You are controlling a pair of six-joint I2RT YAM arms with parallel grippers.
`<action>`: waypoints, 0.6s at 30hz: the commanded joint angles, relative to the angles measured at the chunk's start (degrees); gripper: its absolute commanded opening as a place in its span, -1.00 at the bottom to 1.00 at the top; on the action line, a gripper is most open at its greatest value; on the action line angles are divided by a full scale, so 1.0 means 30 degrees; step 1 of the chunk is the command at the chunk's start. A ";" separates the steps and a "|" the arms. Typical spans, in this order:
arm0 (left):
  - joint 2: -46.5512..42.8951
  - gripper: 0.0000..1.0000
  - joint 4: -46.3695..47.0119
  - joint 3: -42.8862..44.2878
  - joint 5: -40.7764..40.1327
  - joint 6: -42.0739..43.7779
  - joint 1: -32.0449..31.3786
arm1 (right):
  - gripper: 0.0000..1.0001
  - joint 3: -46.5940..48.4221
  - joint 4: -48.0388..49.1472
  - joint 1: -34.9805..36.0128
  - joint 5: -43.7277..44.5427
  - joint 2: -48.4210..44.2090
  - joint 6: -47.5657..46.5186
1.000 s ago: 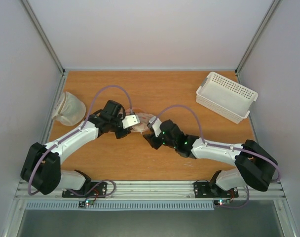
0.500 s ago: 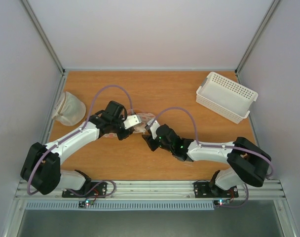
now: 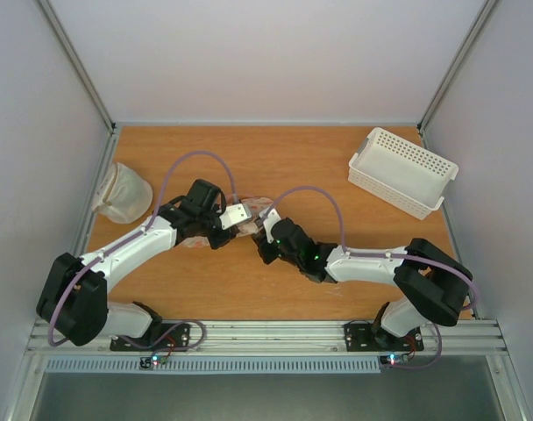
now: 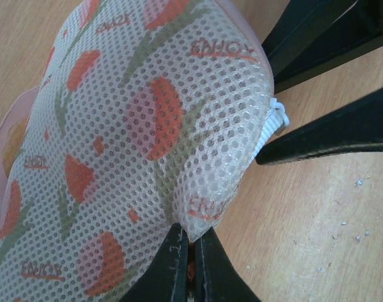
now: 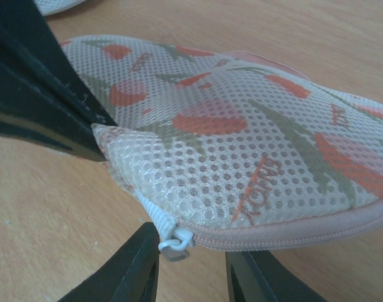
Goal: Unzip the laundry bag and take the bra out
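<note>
"Claws first: left gripper (image 4: 190,238)?"
"Above the orange-brown wooden table (image 3: 275,158), between both arms, clenched on a fold of the laundry bag (image 4: 135,126) – cream peanut-shaped mesh pouch, red-pink prints, soft."
"And right gripper (image 5: 191,246)?"
"Nearer the zip. Pink zipper edge (image 5: 292,234) runs rightward along the bag's length. Jaws apart, straddling the small white zipper pull (image 5: 174,244) at its end, not clamped. No sight of the bra – presumably inside."

An orange-brown wooden table (image 3: 249,285) has three things on or above it; a cream mesh laundry bag (image 4: 135,145), printed red-orange with a pink zipper edge, is held up above its middle; a white perforated plastic basket (image 3: 403,171) sits near the far right corner; an off-white translucent mesh sack (image 3: 124,191) rests at the left edge.
</note>
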 commanded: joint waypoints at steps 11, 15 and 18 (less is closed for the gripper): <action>-0.0441 -0.99 0.0552 -0.0462 0.0446 0.0041 -0.0183 | -0.81 0.1005 -0.1153 0.0167 0.2088 0.0021 0.0781; -0.0548 -0.99 0.0602 -0.0707 0.0366 0.0420 -0.0183 | -0.98 0.1028 -0.1480 0.0138 0.2046 -0.0038 0.0639; -0.0697 -0.99 0.0731 -0.1009 0.0173 0.1252 -0.0183 | -0.98 0.1076 -0.1814 -0.0146 0.1329 -0.0014 0.0386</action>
